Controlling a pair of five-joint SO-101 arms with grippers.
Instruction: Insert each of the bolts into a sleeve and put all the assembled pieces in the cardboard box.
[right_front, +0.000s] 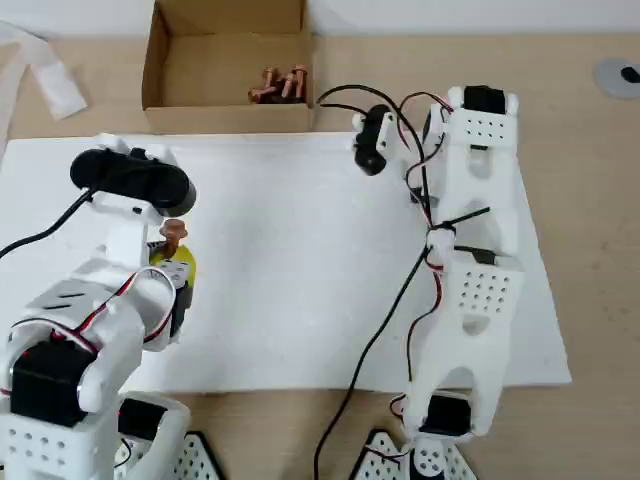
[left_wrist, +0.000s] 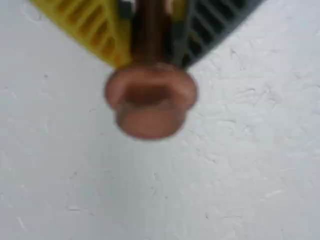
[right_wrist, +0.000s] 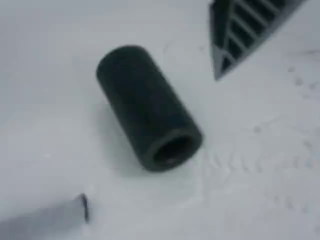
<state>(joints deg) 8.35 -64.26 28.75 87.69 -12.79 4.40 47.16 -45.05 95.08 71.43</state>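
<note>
A copper bolt (left_wrist: 150, 105) is clamped by its shank between the yellow and black fingers of my left gripper (left_wrist: 152, 59), head outward, just above the white mat. From above, that bolt (right_front: 173, 231) sticks out of the left gripper (right_front: 176, 252) at the mat's left side. A black sleeve (right_wrist: 147, 107) lies on its side on the mat, open end visible. My right gripper (right_front: 371, 152) hovers over it at the mat's far edge, open, with one dark finger (right_wrist: 240, 35) beside the sleeve. The cardboard box (right_front: 160, 70) stands beyond the mat with several copper pieces (right_front: 283, 84) inside.
The white mat (right_front: 300, 290) covers the middle of the wooden table. Black and red cables (right_front: 400, 110) loop from the right arm near the box's corner. White plastic scraps (right_front: 45, 75) lie at the far left, and a grey disc (right_front: 615, 76) at the far right.
</note>
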